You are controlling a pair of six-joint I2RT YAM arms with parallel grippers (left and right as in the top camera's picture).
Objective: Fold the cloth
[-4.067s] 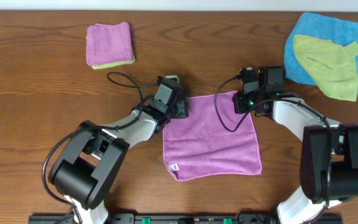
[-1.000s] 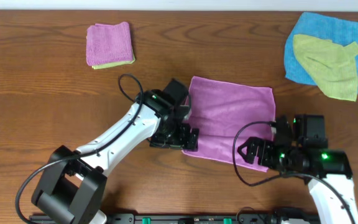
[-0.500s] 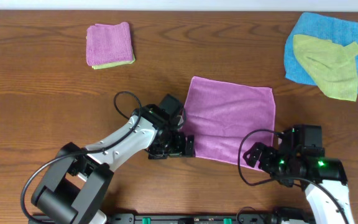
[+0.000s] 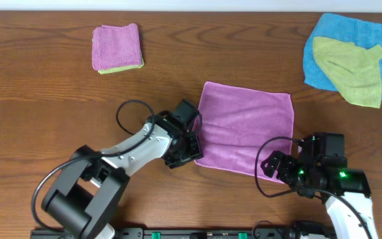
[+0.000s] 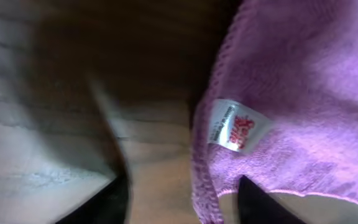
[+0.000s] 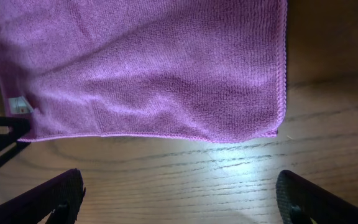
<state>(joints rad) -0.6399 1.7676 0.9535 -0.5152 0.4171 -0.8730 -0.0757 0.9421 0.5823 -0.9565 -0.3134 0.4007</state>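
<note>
1. Cloth lies flat mid-table. Left gripper straddles its near-left corner by the tag, jaws partway apart; can't tell if they bite.
2. Right gripper gapes wide, empty, just short of the near edge.
3. Pinch past the hem before you lift, and keep both corners level.

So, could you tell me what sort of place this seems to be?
Probably a robot test bench rather than a home: a brown wood-grain table with two black-and-white robot arms at its edge, a purple-magenta microfibre cloth spread between them, and a yellow-green cloth lying on a bright blue cloth.
</note>
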